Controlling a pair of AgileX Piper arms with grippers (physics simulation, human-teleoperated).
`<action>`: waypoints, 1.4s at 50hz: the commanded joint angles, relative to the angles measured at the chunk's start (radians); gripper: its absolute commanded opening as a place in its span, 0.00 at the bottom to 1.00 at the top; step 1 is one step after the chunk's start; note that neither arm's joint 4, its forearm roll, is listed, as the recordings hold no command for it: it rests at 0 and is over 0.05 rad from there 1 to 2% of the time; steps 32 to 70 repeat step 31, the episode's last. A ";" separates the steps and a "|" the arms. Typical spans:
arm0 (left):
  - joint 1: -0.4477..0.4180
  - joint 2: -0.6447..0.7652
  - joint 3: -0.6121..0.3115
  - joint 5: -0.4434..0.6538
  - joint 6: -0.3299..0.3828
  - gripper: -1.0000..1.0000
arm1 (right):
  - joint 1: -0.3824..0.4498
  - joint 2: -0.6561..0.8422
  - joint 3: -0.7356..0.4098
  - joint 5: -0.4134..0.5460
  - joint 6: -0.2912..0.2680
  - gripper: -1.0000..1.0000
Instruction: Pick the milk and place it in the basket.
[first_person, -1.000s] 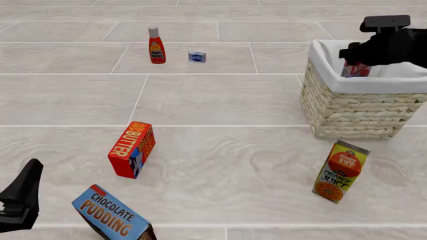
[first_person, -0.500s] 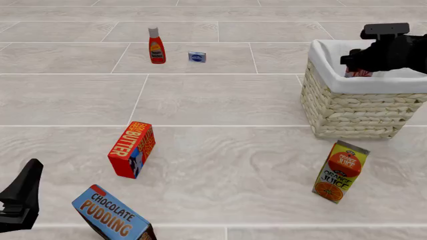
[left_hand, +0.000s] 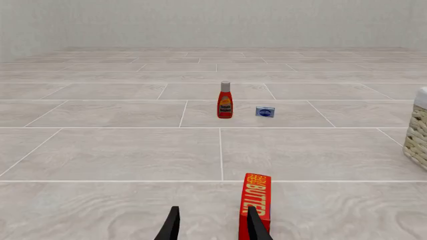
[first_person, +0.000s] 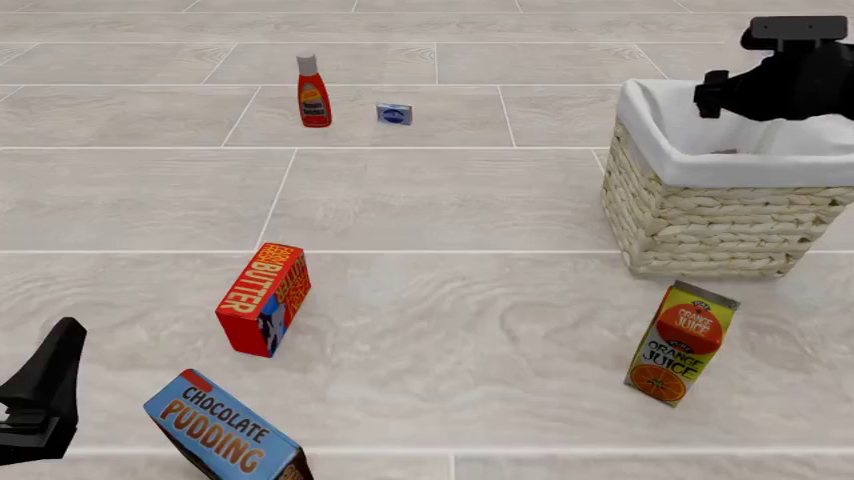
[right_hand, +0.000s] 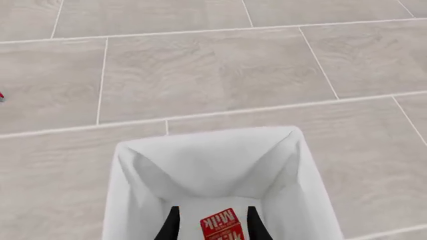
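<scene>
The milk (right_hand: 220, 225), a small red carton with white lettering, lies on the white liner at the bottom of the basket (first_person: 707, 215). In the right wrist view it shows between and below my two finger tips, which stand apart from it. My right gripper (first_person: 718, 100) hovers open above the basket's rim (right_hand: 200, 142). In the front view the basket's wall hides nearly all of the milk. My left gripper (first_person: 40, 400) rests open and holds nothing at the near left, its fingers (left_hand: 172, 226) pointing over the floor.
A red Butter box (first_person: 264, 298) stands left of centre. A blue Chocolate Pudding box (first_person: 224, 430) lies near the front edge. The Orange Juice carton (first_person: 681, 342) stands in front of the basket. A red bottle (first_person: 312, 92) and a small blue packet (first_person: 394, 114) sit far back.
My right gripper lowered the milk into the basket, let it go and rose above the rim. The left arm stayed still.
</scene>
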 joint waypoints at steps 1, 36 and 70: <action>0.000 0.000 0.000 0.000 0.000 1.00 | 0.003 -0.078 0.023 0.010 0.006 1.00; 0.000 0.000 0.000 0.000 0.000 1.00 | 0.071 -0.442 0.291 -0.057 0.029 1.00; 0.000 0.000 0.000 0.000 0.000 1.00 | 0.071 -0.442 0.291 -0.057 0.029 1.00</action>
